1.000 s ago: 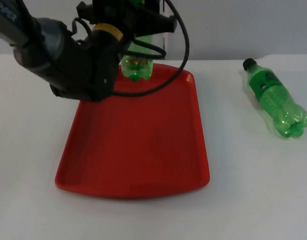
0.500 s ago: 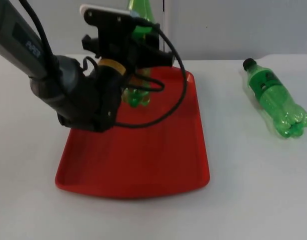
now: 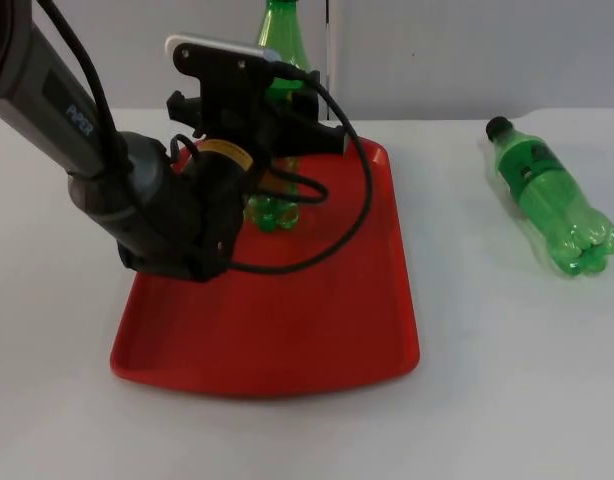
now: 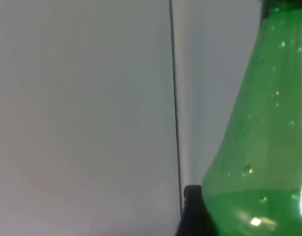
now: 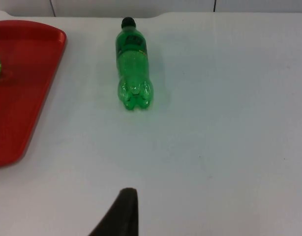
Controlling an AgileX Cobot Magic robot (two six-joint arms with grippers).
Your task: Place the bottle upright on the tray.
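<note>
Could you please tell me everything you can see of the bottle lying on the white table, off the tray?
The lying bottle is clear green plastic with a black cap, a dark label below its neck and a lobed base. It looks empty. It rests on its side on the table, to the right of the red tray, cap toward the partition wall. Nothing else touches it.

1. The left arm (image 3: 147, 215) is black to dark grey, built from a long straight link and a thick, rounded joint housing with a dull sheen.
2. White capital lettering runs along the far-left link; it cannot be read in full.
3. A yellow ring (image 3: 230, 152) circles the wrist just behind the gripper body.
4. The left gripper (image 3: 283, 120) is black, with a flat, angular crossbar; its fingertip (image 4: 191, 214) is matt black with a squared top.
5. The right gripper (image 5: 122, 211) is black and tapers to a narrow, rounded end.
</note>
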